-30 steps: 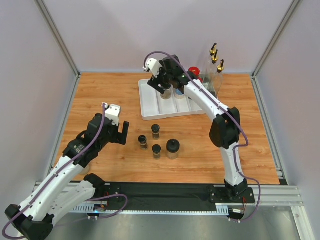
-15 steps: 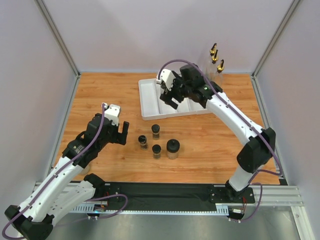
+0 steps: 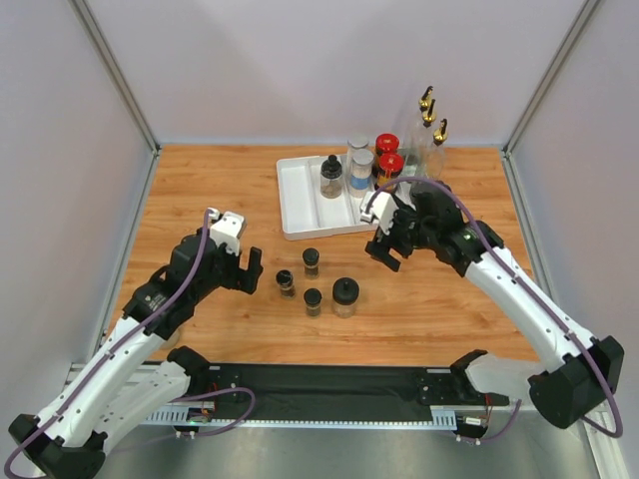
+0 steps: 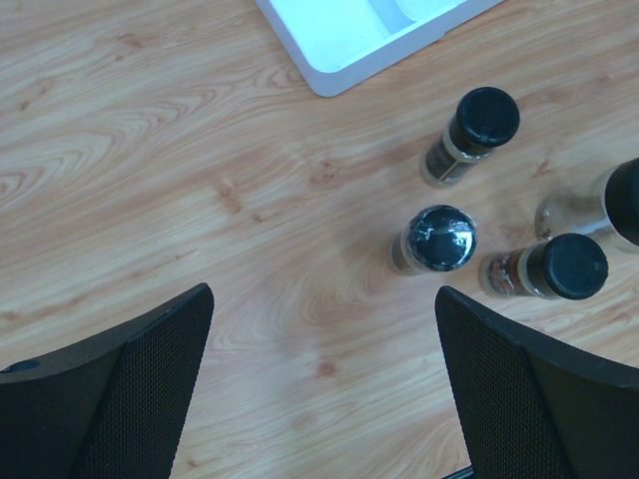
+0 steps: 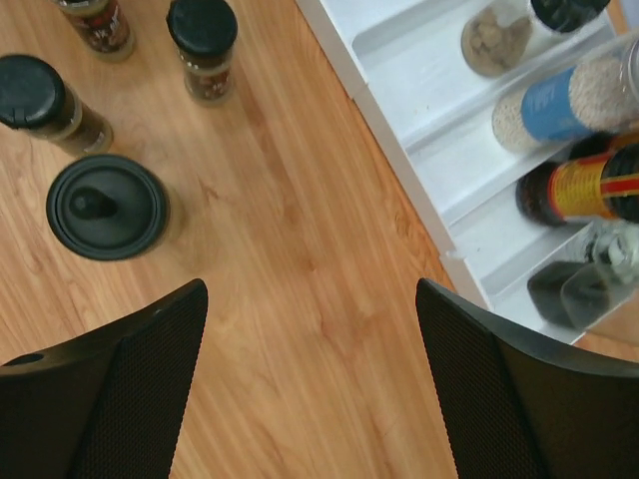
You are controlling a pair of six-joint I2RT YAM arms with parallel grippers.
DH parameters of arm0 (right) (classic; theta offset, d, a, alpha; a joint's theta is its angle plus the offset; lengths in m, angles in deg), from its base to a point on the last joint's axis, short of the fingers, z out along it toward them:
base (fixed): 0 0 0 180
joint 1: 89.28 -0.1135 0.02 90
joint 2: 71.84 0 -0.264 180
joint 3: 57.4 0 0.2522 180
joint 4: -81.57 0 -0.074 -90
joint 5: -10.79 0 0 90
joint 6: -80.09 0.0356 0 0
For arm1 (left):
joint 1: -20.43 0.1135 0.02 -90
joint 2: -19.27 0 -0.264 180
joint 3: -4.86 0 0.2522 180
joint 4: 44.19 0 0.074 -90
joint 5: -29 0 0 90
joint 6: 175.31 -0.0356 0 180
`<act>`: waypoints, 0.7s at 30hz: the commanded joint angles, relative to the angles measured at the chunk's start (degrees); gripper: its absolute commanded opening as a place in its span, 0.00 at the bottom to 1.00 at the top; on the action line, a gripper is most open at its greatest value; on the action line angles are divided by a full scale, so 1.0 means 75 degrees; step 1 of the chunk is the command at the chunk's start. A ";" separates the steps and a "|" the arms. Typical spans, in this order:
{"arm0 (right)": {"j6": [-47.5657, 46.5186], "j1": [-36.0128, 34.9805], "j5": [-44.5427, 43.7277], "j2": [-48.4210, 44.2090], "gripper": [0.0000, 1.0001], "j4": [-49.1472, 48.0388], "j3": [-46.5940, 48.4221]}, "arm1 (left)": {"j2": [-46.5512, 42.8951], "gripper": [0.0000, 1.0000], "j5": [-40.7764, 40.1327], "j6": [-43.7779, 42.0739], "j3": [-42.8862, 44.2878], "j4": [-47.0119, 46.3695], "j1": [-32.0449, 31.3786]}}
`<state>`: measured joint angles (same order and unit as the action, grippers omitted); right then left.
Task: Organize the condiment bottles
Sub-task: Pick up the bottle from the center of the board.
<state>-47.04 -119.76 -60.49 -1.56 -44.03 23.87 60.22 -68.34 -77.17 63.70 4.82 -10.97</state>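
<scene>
Condiment bottles point(image 3: 314, 301) stand in two groups. Three small black-lidded jars point(image 3: 312, 261) and one medium jar with a knobbed black lid point(image 3: 345, 296) cluster on the wood-grain counter point(image 3: 200, 190). In the white ribbed tray point(image 3: 300, 210) I note a black-lidded jar point(image 3: 331, 177), two grey-lidded clear jars point(image 3: 360, 170) and two red-capped amber jars point(image 3: 388, 163). Tall clear gold-spouted bottles point(image 3: 431, 135) stand at its far right corner; whether inside, I cannot tell. Left jaws are spread wide and empty, just beside the small jars. Right jaws are released, over counter between tray and loose jars.
</scene>
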 commanded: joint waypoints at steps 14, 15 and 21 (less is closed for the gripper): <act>0.0954 0.2412 0.1957 -0.1379 0.87 -0.0626 -0.1782 | 0.0258 1.00 0.3449 -0.0102 -0.0222 -0.1405 0.0003; 0.0942 0.2412 0.1922 -0.1355 0.87 -0.0649 -0.1805 | 0.0340 1.00 0.3740 -0.0078 -0.0198 -0.1441 -0.0009; 0.0790 0.2412 0.1735 -0.1273 0.87 -0.0603 -0.1829 | 0.1008 1.00 0.3931 -0.0078 0.0094 -0.1477 -0.0711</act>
<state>-41.20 -101.80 -48.16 -10.92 -46.37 10.27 66.40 -42.57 -77.94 62.19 -3.75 -13.92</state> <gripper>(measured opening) 0.865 0.996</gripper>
